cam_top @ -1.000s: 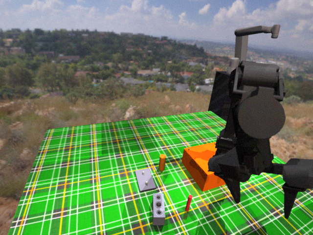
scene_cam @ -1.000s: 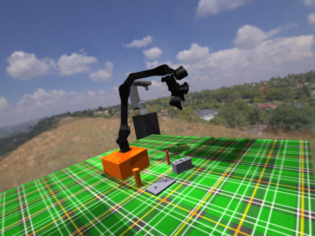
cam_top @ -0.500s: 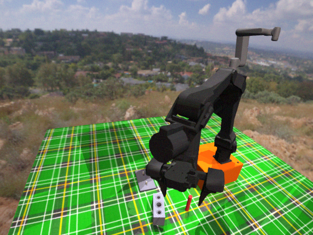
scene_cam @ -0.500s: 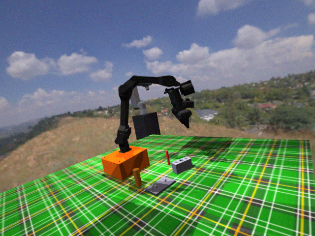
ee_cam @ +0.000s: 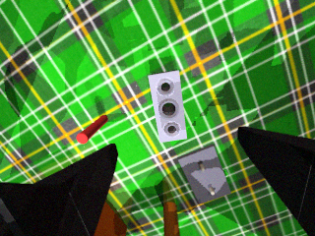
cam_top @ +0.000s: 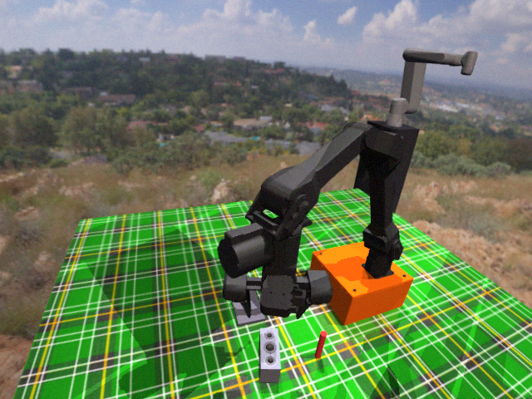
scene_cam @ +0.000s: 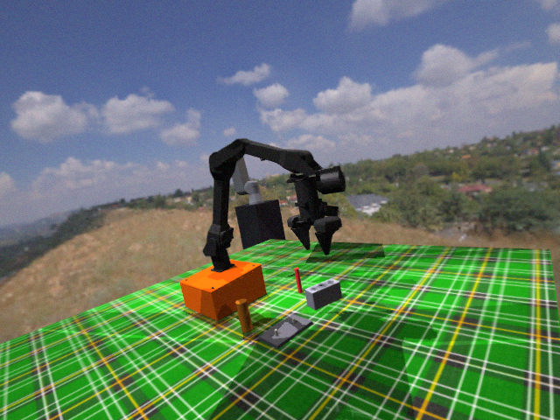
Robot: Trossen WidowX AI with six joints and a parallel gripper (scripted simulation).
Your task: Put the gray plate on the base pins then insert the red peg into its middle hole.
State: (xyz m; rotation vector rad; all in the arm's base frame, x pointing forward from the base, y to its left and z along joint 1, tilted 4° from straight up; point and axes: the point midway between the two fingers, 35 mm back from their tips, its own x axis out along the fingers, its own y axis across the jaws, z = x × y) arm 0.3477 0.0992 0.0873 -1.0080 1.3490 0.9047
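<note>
- Claw (cam_top: 273, 316) (scene_cam: 317, 251) (ee_cam: 175, 141): wide open, nothing between the fingers; black, tapered, pointed fingers, tips down, above the table.
- Gray plate (cam_top: 269, 373) (scene_cam: 324, 296) (ee_cam: 179, 118): thick rectangular block, three round holes in a row on top; bottom centre in top view, upper centre in wrist view. Off the base, apart from it.
- Base (cam_top: 255, 318) (scene_cam: 285, 331) (ee_cam: 197, 186): thin flat gray slab, two short pale pins upright; lower right in wrist view, below centre in exterior view. Partly hidden by the gripper in top view.
- Red peg (cam_top: 321, 344) (scene_cam: 297, 280) (ee_cam: 92, 129): smooth slim rod, standing near the plate, out of its hole; left of centre in wrist view.
- Orange cylinder (scene_cam: 244, 316) (ee_cam: 170, 216): upright, just beside the base, between it and the orange box; bottom edge in wrist view.
- Orange box (cam_top: 373, 300) (scene_cam: 230, 289) (ee_cam: 110, 218): boxy, dark dots at top corners, under the arm; right side in top view.
- Tabletop (cam_top: 129, 300) (scene_cam: 384, 361) (ee_cam: 49, 88): green plaid, white and yellow lines.
- Dark block (scene_cam: 261, 223): behind the arm, centre of exterior view.
</note>
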